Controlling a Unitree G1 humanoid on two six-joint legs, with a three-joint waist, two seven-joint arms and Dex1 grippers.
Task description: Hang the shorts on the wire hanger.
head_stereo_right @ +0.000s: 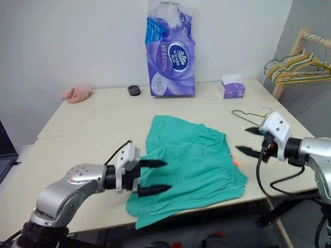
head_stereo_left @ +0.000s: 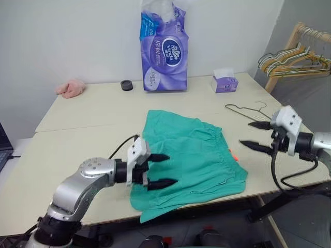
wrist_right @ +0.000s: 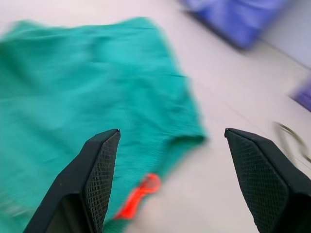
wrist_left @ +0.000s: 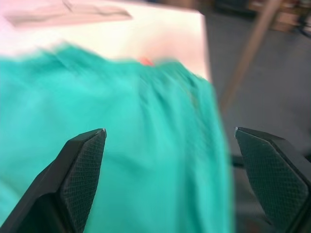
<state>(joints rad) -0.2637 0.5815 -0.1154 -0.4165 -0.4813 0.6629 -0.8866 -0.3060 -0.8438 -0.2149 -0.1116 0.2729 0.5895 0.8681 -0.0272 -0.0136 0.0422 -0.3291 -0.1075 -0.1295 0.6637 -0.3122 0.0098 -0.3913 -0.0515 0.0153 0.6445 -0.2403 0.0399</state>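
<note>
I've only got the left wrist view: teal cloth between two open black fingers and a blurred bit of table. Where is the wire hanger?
Observer: The thin bare grey metal wire hanger lies flat on the pale table, beyond the right gripper, clear of the teal-green soft cloth shorts.
Operator: Is the right gripper holding anything?
Observer: No, its black fingers are open and empty, above the table beside the waistband.
Operator: Are the shorts fully on the table?
Observer: Not quite. One corner droops over the near edge, below the open left gripper.
Operator: Anything else near the hanger?
Observer: A small purple tissue box stands behind it.
</note>
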